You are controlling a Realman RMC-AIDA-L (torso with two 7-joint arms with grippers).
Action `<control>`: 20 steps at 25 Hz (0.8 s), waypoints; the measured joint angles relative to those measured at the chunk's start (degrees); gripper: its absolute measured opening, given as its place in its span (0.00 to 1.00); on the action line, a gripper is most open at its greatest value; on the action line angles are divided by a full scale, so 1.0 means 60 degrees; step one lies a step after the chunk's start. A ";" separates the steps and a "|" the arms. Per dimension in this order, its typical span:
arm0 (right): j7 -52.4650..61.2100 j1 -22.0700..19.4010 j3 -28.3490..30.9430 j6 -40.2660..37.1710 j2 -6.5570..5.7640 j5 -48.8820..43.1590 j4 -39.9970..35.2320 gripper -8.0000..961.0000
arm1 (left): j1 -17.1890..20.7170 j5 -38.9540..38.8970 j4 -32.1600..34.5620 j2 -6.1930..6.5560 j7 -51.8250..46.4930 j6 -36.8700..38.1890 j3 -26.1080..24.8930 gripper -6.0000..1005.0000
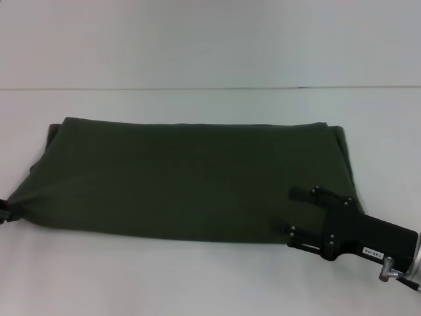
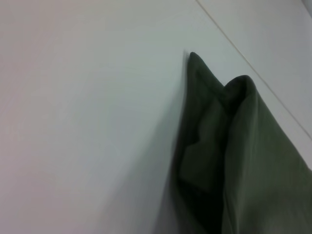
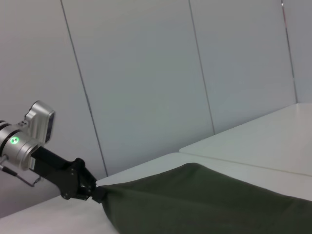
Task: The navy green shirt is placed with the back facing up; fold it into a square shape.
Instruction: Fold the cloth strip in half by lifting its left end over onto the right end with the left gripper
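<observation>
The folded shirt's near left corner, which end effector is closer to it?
Left. The left end effector grips that corner of the navy green shirt at the table's left edge; the right end effector sits open over the shirt's opposite, right end.

Right gripper (image 1: 295, 212): matte black body, two slim black fingers, small screw heads, white label, silver wrist fitting. Left gripper (image 3: 95, 190): black angular housing on a silver wrist module with a green light and thin cable.

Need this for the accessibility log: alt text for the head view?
A navy green shirt, folded into a wide band, lies on a white table. The right gripper sits open over its near right corner; the left gripper pinches the left end at the frame edge.
</observation>
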 joint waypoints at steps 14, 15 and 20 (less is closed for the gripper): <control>0.0961 -0.1123 0.1640 -0.0497 -0.0249 0.0001 -0.0030 0.89 | -0.2632 -0.1622 -0.1018 -0.0312 0.0119 0.1256 0.1593 0.03; 0.0989 -0.1230 0.1744 -0.0555 -0.0262 -0.0001 -0.0030 0.89 | -0.3017 -0.1805 -0.1133 -0.0484 0.0193 0.1059 0.1985 0.03; 0.1000 -0.1738 0.2236 -0.1034 -0.0292 -0.0004 -0.0030 0.89 | -0.4730 -0.2695 -0.1447 -0.1467 0.0661 -0.0095 0.3399 0.03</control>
